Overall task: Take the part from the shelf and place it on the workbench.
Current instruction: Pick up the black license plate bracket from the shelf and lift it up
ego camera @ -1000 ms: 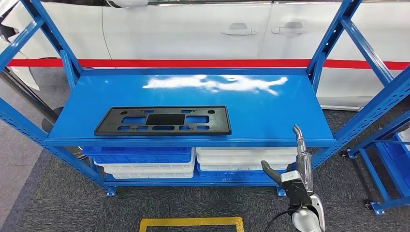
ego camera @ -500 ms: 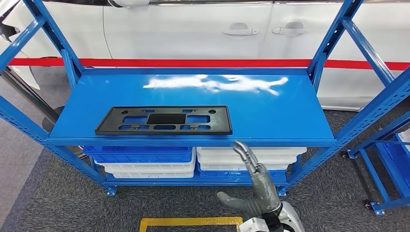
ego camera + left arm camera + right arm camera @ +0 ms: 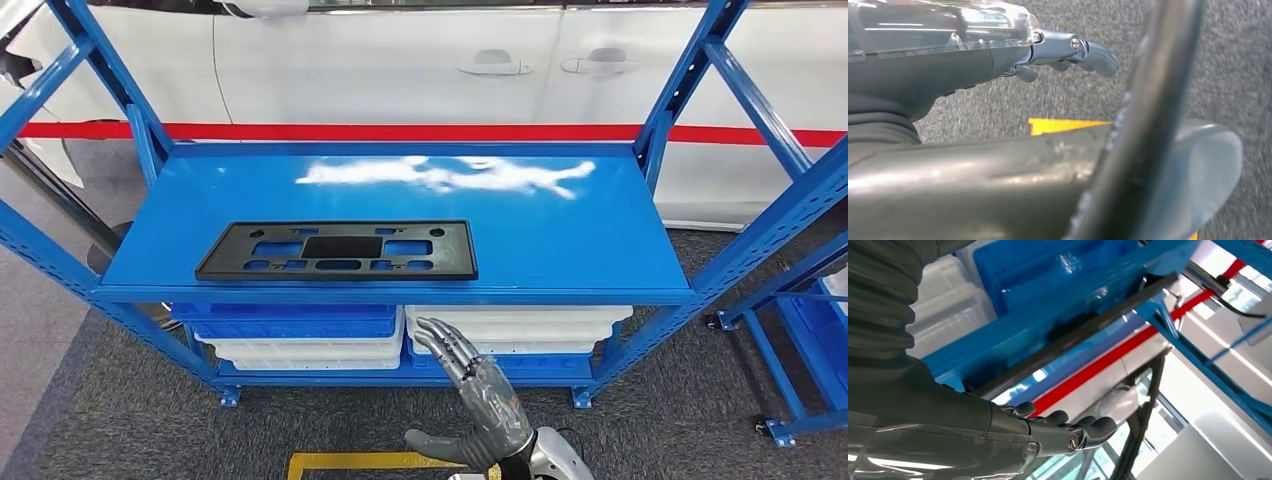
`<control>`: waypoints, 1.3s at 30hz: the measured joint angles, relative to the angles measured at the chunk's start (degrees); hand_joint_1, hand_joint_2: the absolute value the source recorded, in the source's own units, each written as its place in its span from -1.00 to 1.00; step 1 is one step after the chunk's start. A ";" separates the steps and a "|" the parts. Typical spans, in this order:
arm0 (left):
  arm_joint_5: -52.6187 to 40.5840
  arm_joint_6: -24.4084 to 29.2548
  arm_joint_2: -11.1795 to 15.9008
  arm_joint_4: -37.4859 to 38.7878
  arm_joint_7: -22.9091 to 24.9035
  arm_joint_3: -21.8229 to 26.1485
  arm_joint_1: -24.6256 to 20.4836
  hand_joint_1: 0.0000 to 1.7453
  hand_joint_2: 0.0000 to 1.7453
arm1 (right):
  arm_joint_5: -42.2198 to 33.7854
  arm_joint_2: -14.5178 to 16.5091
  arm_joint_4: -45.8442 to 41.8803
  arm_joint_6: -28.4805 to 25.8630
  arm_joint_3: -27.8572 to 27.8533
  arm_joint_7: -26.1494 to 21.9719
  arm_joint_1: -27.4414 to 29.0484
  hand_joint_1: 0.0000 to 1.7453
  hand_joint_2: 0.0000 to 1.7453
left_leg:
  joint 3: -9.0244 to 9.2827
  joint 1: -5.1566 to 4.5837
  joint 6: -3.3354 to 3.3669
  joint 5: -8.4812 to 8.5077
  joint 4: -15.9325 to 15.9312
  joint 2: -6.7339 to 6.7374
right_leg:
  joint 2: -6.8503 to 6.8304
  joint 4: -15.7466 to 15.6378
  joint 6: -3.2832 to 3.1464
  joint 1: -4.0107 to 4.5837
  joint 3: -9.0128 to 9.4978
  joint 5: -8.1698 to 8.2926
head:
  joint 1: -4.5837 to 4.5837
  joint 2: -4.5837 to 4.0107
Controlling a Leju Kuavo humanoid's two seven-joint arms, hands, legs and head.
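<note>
Nearest, low in the head view, the right hand [image 3: 485,400] rises from the bottom edge with fingers stretched out and apart, thumb splayed to the side, holding nothing. Its fingertips point up at the stacked bins [image 3: 300,338] under the shelf, short of the shelf's front edge. Half a second ago this hand stood further right and a little higher; a second ago it was further right again, edge-on beside the right post. So it has been swinging leftward toward the part, and I judge the reach is only beginning: nothing is grasped yet.

Just below it lies a yellow floor marking [image 3: 395,460] on grey carpet.

Beyond, the black part [image 3: 338,250], a flat plate with cut-outs, lies flat on the blue shelf [image 3: 560,240], near the front edge and toward the left end. It has not moved across the three head pictures.

Furthest stands a white car [image 3: 400,60] behind a red barrier tape [image 3: 400,131].

The right wrist view shows the shelf's front lip from below, with the part's dark edge [image 3: 1098,320] just beyond it. The left wrist view shows the left hand [image 3: 1063,52] hanging over the carpet, fingers loosely extended and empty.
</note>
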 joint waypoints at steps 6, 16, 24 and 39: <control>-1.17 -0.77 -0.07 0.11 0.42 -1.05 -0.12 -1.00 -1.00 | 13.42 1.97 5.97 -5.89 4.00 8.30 -4.08 -1.00 1.00 | -2.27 0.41 -2.01 -3.01 4.57 0.00 | -0.05 -1.22 -2.46 0.20 0.05 0.36 | -0.02 0.00; -4.57 -3.34 0.39 0.14 1.17 -3.23 -0.35 -1.00 -1.00 | 51.38 7.61 18.01 -20.24 6.20 23.15 -9.67 -1.00 1.00 | -1.37 0.07 -1.39 0.21 1.21 -0.09 | -0.07 -0.42 -2.12 0.93 -0.15 -0.14 | -0.02 0.00; -5.92 -4.16 0.97 0.16 1.37 -5.11 -0.42 -1.00 -1.00 | 52.58 7.36 18.93 -20.54 8.85 31.80 -11.47 -1.00 1.00 | -1.41 0.26 0.64 0.87 0.24 0.03 | -0.09 13.13 -0.24 0.73 -6.88 -6.90 | -0.01 0.00; -5.78 -9.38 2.17 0.21 1.33 -5.50 -0.39 -1.00 -1.00 | 49.89 10.84 21.13 -20.63 6.38 24.18 -9.92 -1.00 1.00 | -7.67 0.31 -2.33 -6.09 13.89 -0.02 | -0.21 -1.70 -3.46 0.84 0.54 0.05 | -0.03 0.00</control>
